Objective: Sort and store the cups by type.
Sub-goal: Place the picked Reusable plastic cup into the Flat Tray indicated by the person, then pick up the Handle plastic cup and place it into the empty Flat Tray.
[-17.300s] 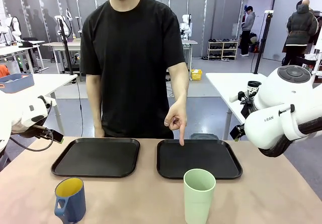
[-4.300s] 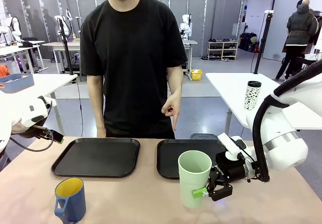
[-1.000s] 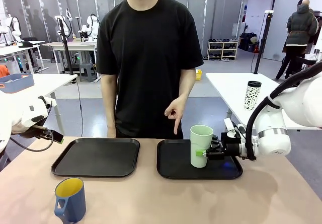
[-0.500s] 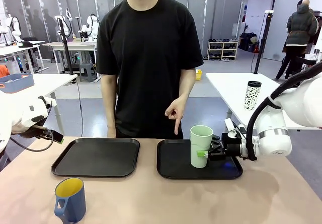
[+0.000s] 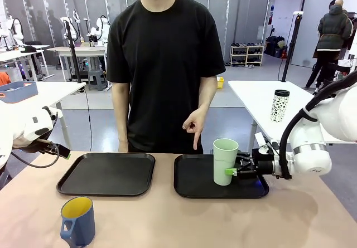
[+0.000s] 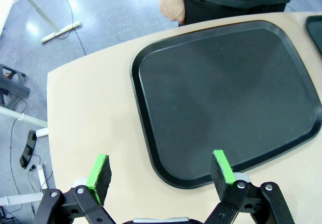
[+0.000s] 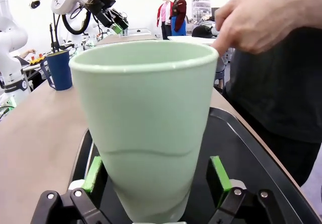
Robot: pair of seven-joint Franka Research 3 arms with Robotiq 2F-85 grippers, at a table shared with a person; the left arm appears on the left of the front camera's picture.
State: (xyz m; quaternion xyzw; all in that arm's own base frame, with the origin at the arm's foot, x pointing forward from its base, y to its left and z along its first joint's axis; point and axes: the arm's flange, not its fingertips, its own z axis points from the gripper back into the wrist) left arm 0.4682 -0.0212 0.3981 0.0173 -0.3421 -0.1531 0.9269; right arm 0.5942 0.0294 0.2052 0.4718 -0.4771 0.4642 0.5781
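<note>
Beige table point(image 5: 167, 220) across lower frame. Lower left: blue mug point(image 5: 77, 221) untouched, outside bare left tray point(image 5: 106, 174); left pincer point(image 6: 159, 157) wide open, holding nothing. Right of centre: pale green cup point(image 5: 225, 161), carried a moment ago, now upright on right tray point(image 5: 195, 181) below pointing hand point(image 5: 194, 126); right pincer point(image 5: 232, 171) loosened around it, pads just clear. Likely half done. Counted: two cups, two trays, two pincers.

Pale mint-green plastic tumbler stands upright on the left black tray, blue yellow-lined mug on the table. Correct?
No. The pale mint-green plastic tumbler stands upright on the right black tray, not the left one; the front view shows it. The blue yellow-lined mug is on the table, as stated.
</note>
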